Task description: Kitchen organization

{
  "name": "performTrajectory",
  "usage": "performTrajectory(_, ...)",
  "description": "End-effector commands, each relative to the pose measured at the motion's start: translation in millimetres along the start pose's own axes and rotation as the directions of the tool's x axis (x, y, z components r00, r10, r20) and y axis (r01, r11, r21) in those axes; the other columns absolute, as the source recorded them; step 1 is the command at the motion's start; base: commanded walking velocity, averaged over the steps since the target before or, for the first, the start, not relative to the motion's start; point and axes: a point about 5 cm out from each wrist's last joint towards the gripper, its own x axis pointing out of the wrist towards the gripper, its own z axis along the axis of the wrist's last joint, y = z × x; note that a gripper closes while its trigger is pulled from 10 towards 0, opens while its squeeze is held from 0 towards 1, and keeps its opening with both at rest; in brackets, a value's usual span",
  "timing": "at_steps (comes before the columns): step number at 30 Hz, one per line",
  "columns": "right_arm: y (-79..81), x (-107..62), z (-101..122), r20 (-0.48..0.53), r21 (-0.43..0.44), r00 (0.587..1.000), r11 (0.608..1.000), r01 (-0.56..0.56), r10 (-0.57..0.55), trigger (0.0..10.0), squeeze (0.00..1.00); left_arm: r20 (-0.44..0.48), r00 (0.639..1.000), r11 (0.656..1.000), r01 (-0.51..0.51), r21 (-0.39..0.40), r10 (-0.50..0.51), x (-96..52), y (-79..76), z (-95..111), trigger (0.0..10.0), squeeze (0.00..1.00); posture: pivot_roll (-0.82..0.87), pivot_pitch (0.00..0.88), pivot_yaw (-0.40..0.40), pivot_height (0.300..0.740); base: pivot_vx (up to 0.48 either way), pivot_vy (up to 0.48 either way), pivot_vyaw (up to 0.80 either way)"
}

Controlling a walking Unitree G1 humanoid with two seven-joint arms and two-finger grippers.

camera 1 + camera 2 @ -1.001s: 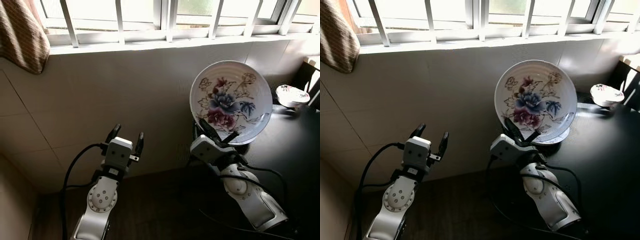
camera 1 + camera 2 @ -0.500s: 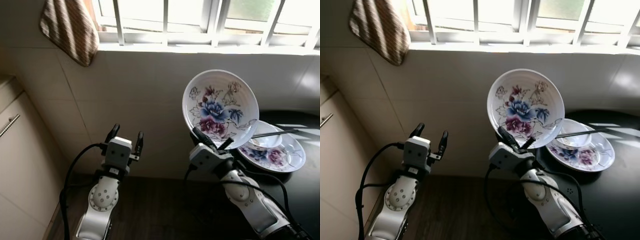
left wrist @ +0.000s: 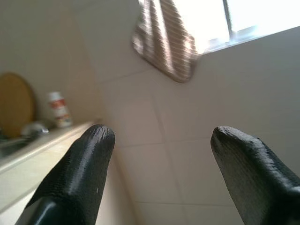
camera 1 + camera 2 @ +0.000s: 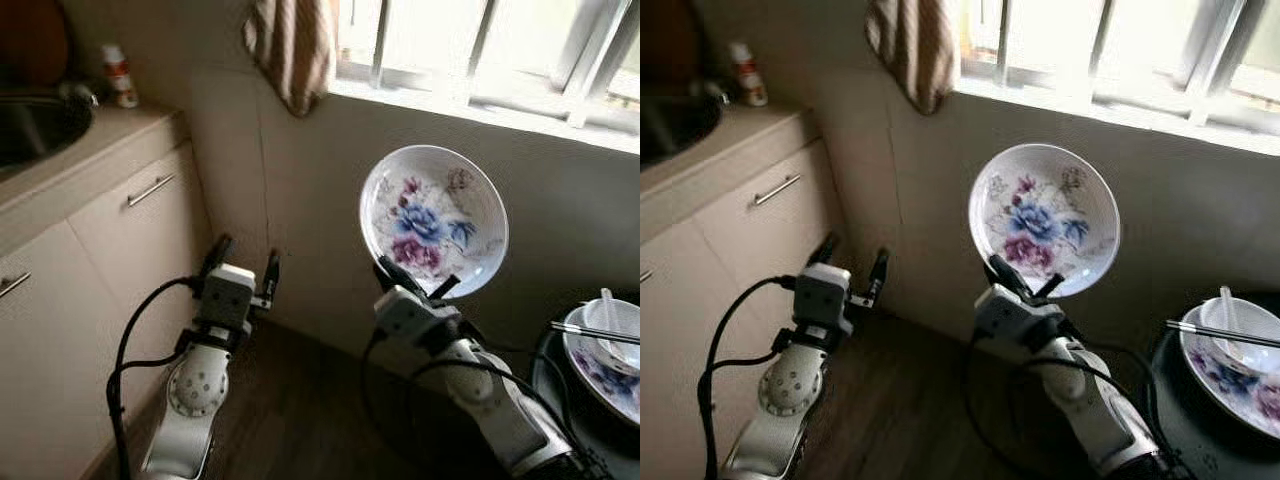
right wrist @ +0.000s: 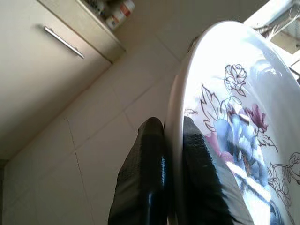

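Note:
A white plate with blue and purple flowers [image 4: 434,220] stands upright in the air in front of the tiled wall. My right gripper [image 4: 412,284] is shut on its lower rim, one finger on each face [image 5: 171,154]. My left gripper [image 4: 244,266] is held up at the lower left, open and with nothing between its fingers [image 3: 79,173]. It points at the tiled wall beside the cabinet.
A beige counter with a sink [image 4: 35,125], a small bottle [image 4: 118,76] and drawers with bar handles [image 4: 152,189] is on the left. A striped cloth [image 4: 293,45] hangs by the barred window. A black table at the right holds a floral plate [image 4: 604,372] with a bowl, spoon and chopsticks.
The camera has swung left: the counter and sink have come into view and the black table has slid to the right edge. The right gripper still holds the plate upright.

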Motion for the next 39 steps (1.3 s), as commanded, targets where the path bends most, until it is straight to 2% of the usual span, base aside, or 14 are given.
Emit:
performTrajectory(1, -20.3, 1.3, 3, 0.034, -0.020, 0.996, 0.996, 0.088, -0.087, 0.0, 0.00, 0.069, 0.997, 0.999, -0.039, 0.002, 0.039, 4.9, 0.3, 13, 10.0, 0.00, 0.01, 0.000, -0.045, 0.740, 0.000, 0.000, 0.80)
performTrajectory(4, -30.0, 3.6, 7, 0.068, -0.042, 0.989, 0.990, 0.134, -0.131, 0.0, 0.00, 0.101, 0.991, 0.996, -0.091, 0.019, 0.089, 8.5, 9.0, 19, 10.0, 0.00, 0.01, 0.000, -0.045, 0.740, 0.330, 0.000, 0.80)
performTrajectory(8, -33.0, 5.2, 8, 0.086, -0.049, 0.986, 0.988, 0.145, -0.141, 0.0, 0.00, 0.126, 0.985, 0.993, -0.119, 0.027, 0.114, 10.3, 12.3, 24, 10.0, 0.00, 0.01, 0.000, -0.043, 0.740, 0.368, 0.000, 0.80)
performTrajectory(39, -37.3, 13.3, 6, 0.107, -0.051, 0.982, 0.985, 0.162, -0.156, 0.0, 0.00, 0.154, 0.980, 0.991, -0.128, 0.027, 0.123, 15.6, 10.3, 30, 10.0, 0.00, 0.02, 0.000, -0.043, 0.740, 0.404, 0.000, 0.80)
